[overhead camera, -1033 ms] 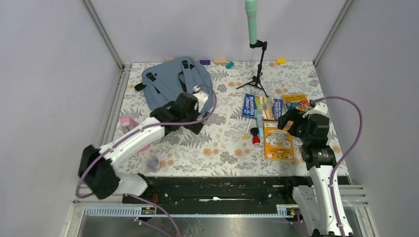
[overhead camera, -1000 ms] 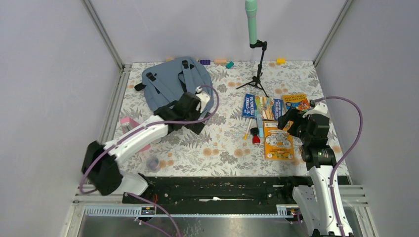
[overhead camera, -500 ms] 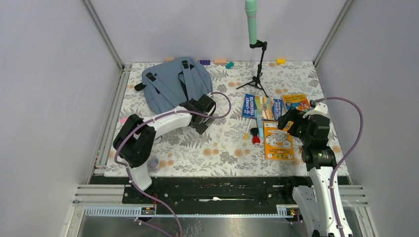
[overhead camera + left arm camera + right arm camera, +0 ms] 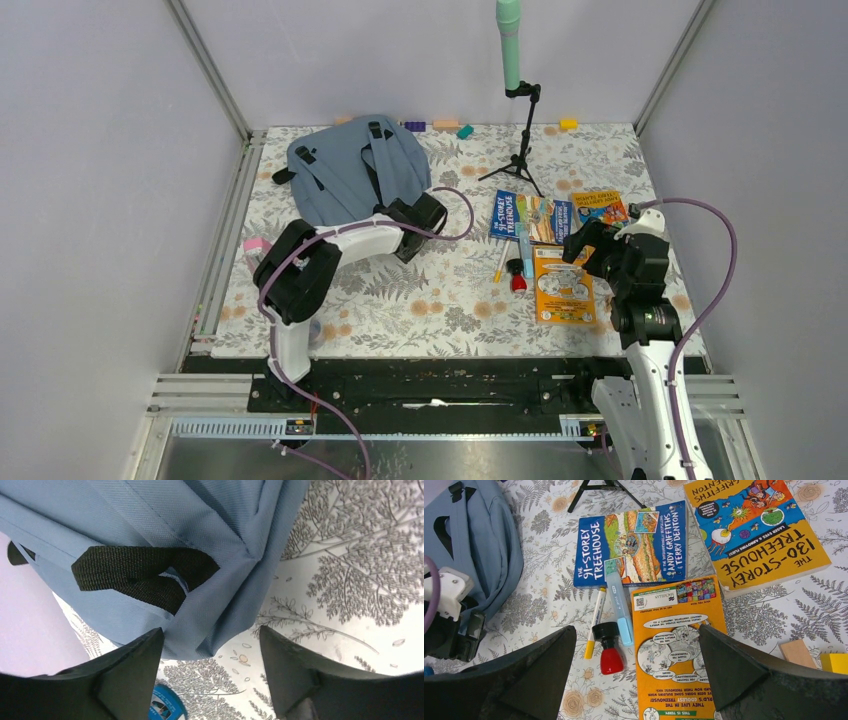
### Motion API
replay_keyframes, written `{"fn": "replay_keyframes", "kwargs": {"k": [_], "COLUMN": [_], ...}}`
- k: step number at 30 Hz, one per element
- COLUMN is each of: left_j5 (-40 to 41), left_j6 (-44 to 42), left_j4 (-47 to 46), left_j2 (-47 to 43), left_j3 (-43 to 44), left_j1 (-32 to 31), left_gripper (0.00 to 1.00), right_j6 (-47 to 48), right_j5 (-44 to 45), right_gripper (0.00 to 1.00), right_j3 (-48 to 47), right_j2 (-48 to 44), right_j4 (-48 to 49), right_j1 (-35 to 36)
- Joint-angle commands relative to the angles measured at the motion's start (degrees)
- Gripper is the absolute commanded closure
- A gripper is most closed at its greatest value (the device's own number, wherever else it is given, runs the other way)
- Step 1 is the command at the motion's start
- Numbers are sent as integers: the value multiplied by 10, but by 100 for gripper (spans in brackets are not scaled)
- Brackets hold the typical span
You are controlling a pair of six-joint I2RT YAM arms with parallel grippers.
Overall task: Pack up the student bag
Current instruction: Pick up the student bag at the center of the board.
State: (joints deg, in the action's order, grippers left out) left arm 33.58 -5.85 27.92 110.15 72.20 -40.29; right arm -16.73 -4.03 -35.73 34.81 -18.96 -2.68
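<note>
Student bag point(image 4: 345, 170) is laid flat on the table point(image 4: 450, 300), left of the tripod stand point(image 4: 526, 130). Left end effector point(image 4: 210, 635) is held released at the bag's corner. Right end effector point(image 4: 636, 630) is likewise held released, on the near-right side of that stand.

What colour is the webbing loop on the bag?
The loop on the bag is black, best seen in the left wrist view.

The grey-blue backpack point(image 4: 350, 170) lies flat, straps up, near the far left corner of the counter point(image 4: 440, 300).
</note>
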Motion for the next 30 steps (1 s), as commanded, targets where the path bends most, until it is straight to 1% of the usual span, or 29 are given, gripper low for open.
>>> {"fn": "replay_keyframes", "kwargs": {"k": [1, 2, 3, 5, 7, 8, 14, 16, 20, 24, 28, 30], "left_j5": [54, 60, 65, 71, 77, 80, 73, 56, -6, -70, -130, -164], "left_j6": [-16, -22, -26, -30, -33, -35, -35, -24, 6, 19, 41, 56], "left_j4": [-46, -52, -57, -65, -76, -82, -104, -93, -55, -36, -5, 0], "left_j2": [22, 23, 23, 19, 8, 0, -88, -127, -211, -284, -315, -329], "left_j3": [31, 29, 27, 22, 14, 10, -5, 3, 40, 81, 147, 169], "left_j1": [3, 3, 4, 4, 4, 4, 4, 4, 4, 4, 4, 4], "left_gripper": [38, 48, 61, 81, 96, 100, 100, 100, 100, 100, 100, 100], "right_j6": [3, 3, 3, 3, 3, 3, 2, 2, 0, -10, -28, -42], "right_j5": [3, 3, 3, 3, 3, 3, -5, -9, -31, -88, -168, -189], "right_gripper": [0, 0, 0, 0, 0, 0, 0, 0, 0, 0, 0, 0], "right_j3": [-5, -5, -5, -4, -4, -4, -5, -6, -11, -18, -29, -29], "right_j2": [-7, -7, -8, -10, -11, -12, -15, -16, -11, 10, 29, 31], "right_j4": [20, 19, 19, 20, 19, 20, 18, 18, 20, 34, 60, 85], "right_j1": [2, 2, 2, 2, 2, 2, 2, 2, 2, 3, 4, 13]}}
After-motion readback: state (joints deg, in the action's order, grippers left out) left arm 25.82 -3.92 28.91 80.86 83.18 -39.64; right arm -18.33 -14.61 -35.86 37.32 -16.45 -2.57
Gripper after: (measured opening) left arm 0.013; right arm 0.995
